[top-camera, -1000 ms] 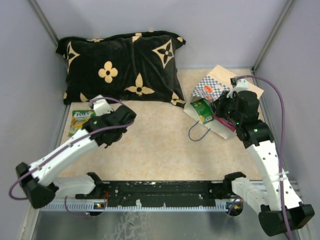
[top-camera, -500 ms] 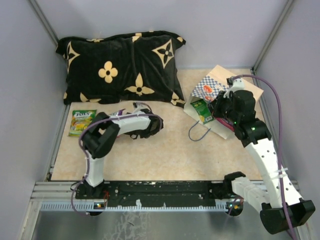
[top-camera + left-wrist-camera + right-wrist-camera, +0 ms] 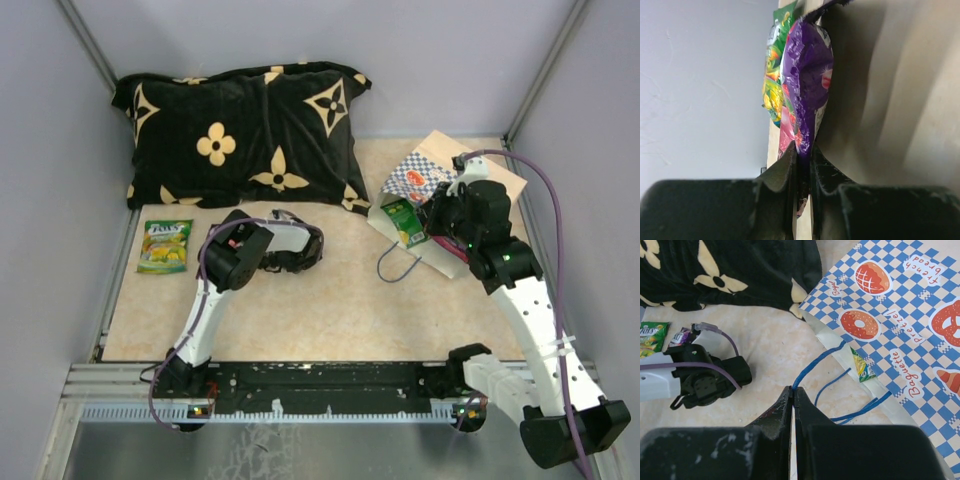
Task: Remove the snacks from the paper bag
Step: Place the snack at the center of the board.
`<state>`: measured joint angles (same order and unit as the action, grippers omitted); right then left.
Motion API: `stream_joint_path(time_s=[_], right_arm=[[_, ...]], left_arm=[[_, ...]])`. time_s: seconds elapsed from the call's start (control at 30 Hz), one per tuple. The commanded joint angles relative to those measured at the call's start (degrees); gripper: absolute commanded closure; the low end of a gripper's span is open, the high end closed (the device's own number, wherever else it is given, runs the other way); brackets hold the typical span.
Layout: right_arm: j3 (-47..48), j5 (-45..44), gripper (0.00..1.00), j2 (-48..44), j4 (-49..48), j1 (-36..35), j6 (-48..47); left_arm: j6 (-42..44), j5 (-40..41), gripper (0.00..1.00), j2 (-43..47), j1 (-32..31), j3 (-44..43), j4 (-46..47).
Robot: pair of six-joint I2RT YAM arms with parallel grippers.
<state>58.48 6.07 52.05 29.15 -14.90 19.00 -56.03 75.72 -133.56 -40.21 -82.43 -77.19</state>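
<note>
Left gripper point(image 3: 801, 167) jaws pinch a purple snack packet point(image 3: 807, 75); right gripper point(image 3: 793, 391) jaws clamp the blue handle point(image 3: 815, 366) of the paper bag point(image 3: 900, 330).

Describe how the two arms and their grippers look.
The left arm and right arm both have white links with black joints and bases, and a thin purple cable runs along each. The left gripper and right gripper are black and wedge-shaped, scuffed pale along the edges.
</note>
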Motion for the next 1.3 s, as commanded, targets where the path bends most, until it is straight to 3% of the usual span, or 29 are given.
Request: stream_joint_path(time_s=[0.0,0.23,0.5,0.73,0.8,1.07,1.2,1.27], right_arm=[[0.2,0.9,1.00,0.1,-3.3,-0.6,-1.3],[0.6,0.8,1.00,-0.1,-2.9,-0.5,-1.8],[0.7,1.0,1.00,-0.1,-3.1,-0.6,-1.4],[1.0,1.3,1.00,0.1,-3.1,-0.6,-0.9],[1.3,1.0,1.00,0.0,-2.8,-0.6,-0.9],[2.8,0.2,1.00,0.0,-1.8,-0.6,-1.2],[3.3,0.3,1.00,0.0,-1.5,-0.6,-1.1],[3.4,0.2,1.00,-0.2,-1.3,-0.6,-1.0]], left_arm=[[-0.8,4.5,0.96,-4.2,1.7,-4.7,-3.8],[0.1,4.5,0.95,-8.3,4.4,-8.6,-3.8],[-1.9,2.9,0.93,-7.3,4.5,-5.9,-3.8],[-2.7,-0.4,0.18,-3.4,4.5,-3.4,-3.8],[-1.7,-1.7,0.04,-1.8,4.5,-3.9,-3.8],[8.7,-10.3,0.01,6.8,2.3,-10.8,-3.3],[26.4,-18.2,0.00,11.5,-1.8,-11.6,6.9],[35.5,-26.8,0.00,16.4,-2.4,-11.0,14.0]])
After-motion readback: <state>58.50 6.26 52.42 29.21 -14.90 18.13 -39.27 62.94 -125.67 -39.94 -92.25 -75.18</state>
